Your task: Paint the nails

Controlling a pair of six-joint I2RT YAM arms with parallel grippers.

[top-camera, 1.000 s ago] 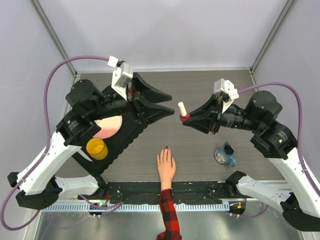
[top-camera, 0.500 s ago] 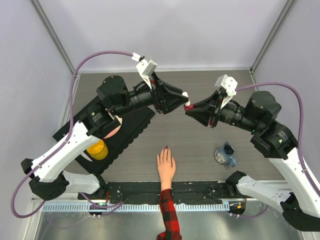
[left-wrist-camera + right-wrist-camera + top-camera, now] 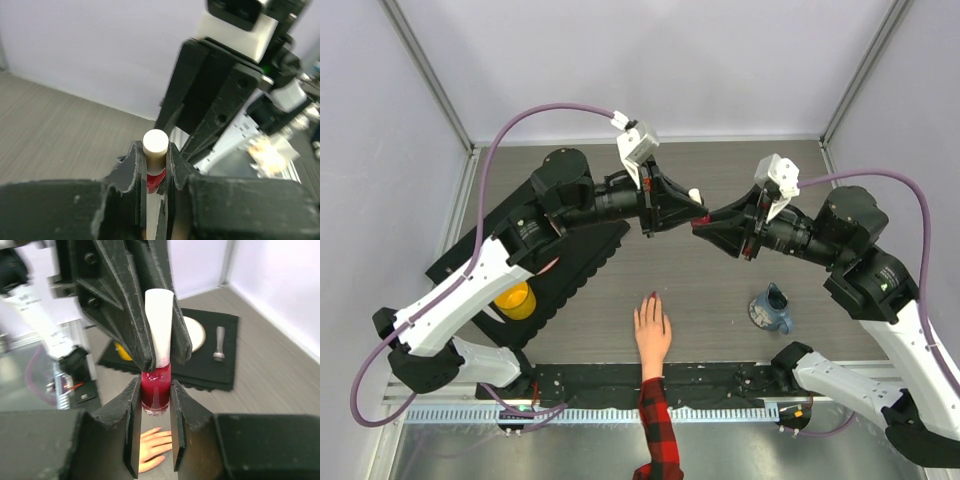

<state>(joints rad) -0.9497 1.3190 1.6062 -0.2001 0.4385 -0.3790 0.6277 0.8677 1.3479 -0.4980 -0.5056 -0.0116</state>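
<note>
A small red polish bottle point(image 3: 155, 390) with a tall white cap point(image 3: 159, 330) hangs in the air above the table's middle. My right gripper point(image 3: 154, 390) is shut on its glass body. My left gripper point(image 3: 155, 155) comes from the opposite side and is shut on the white cap point(image 3: 155, 146). In the top view the two grippers meet at the bottle point(image 3: 696, 213). The pale hand point(image 3: 652, 330) with the plaid sleeve point(image 3: 658, 430) lies flat near the front edge, fingers pointing away from me. Its nails point(image 3: 651, 297) are tiny; one fingertip looks red.
A black mat point(image 3: 582, 262) lies at the left, bearing a yellow cup point(image 3: 513, 298) and a pink plate point(image 3: 548, 266) mostly hidden by my left arm. A metal utensil point(image 3: 218, 342) rests on the mat. A blue mug point(image 3: 772, 310) stands at the right.
My left arm moved a little right to the bottle, and its jaws closed on the white cap. My right gripper kept hold of the bottle and barely moved.
</note>
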